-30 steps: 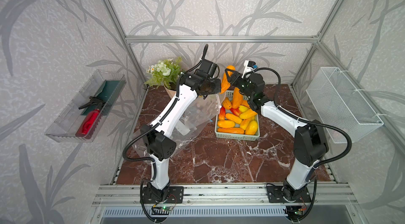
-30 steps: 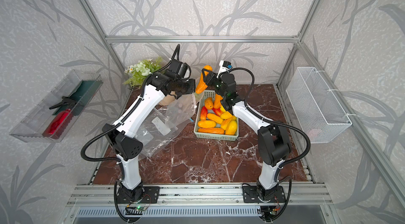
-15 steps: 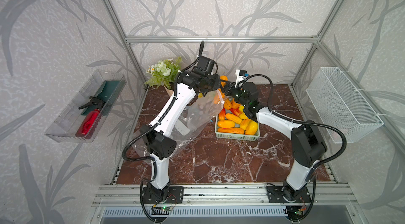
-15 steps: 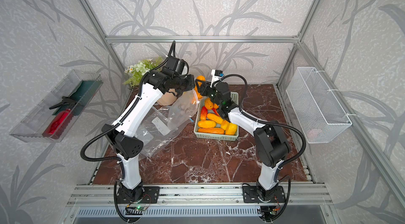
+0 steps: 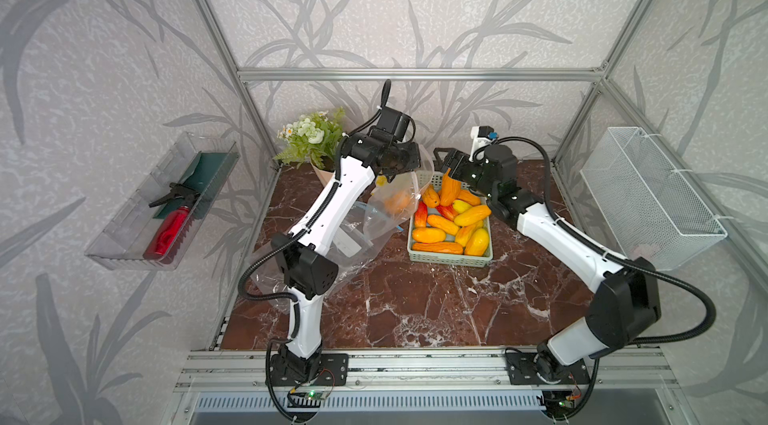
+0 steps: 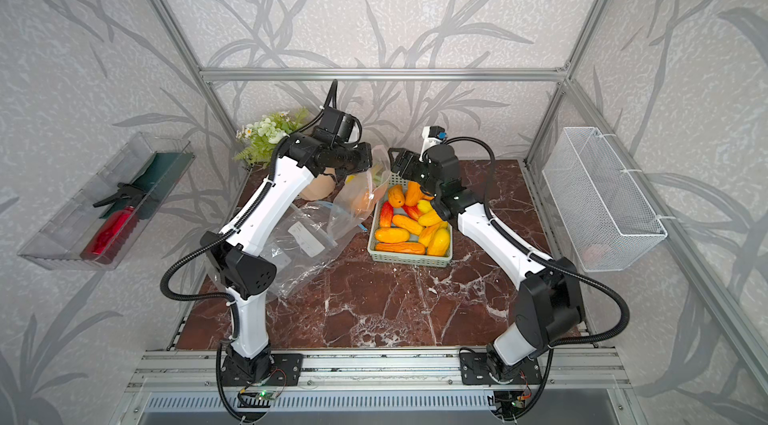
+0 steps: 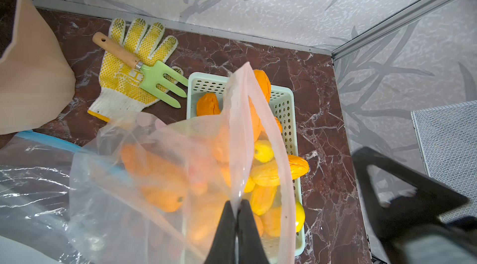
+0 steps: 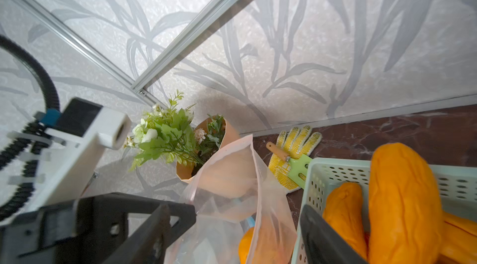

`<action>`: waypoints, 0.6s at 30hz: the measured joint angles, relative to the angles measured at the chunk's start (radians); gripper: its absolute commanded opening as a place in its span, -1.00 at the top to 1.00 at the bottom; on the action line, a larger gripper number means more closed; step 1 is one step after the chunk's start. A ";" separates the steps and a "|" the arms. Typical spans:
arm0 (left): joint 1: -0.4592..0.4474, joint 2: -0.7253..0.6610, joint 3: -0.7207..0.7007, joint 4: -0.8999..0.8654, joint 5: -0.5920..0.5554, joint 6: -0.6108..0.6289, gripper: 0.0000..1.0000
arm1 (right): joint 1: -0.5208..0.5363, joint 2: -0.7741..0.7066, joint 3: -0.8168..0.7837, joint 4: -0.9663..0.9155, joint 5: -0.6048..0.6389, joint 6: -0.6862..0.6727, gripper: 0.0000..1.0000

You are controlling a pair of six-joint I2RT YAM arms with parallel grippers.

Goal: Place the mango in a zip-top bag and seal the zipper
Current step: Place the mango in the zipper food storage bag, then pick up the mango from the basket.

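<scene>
Holding the zip-top bag (image 5: 390, 211) aloft by its rim, the left gripper (image 5: 411, 161) appears in both top views raised high, so that the mouth gapes toward the basket (image 5: 451, 261) of spare fruit (image 5: 451, 223); the mango (image 5: 395, 202) already lies inside the bag. The left wrist view confirms those jaws pinched tight on the rim's edge, the pouch hanging below with the orange fruit resting in it. The right wrist view shows the right gripper (image 8: 247, 211) spread wide and holding nothing, just beside the mouth; the zipper (image 7: 265, 131) looks unsealed, so closing it is judged the remaining step.
</scene>
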 measured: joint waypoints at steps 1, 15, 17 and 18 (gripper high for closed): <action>-0.001 0.002 0.000 -0.002 0.000 0.000 1.00 | -0.012 -0.024 0.000 -0.051 0.019 0.023 -0.52; -0.013 0.015 0.005 -0.002 0.002 0.008 1.00 | -0.126 0.359 0.319 -0.525 0.096 0.123 -0.85; -0.014 0.017 0.005 -0.002 0.002 0.008 1.00 | -0.129 0.454 0.391 -0.529 0.057 0.052 -0.90; -0.014 0.017 0.005 -0.001 0.002 0.008 1.00 | -0.130 0.494 0.426 -0.542 0.046 0.021 -0.91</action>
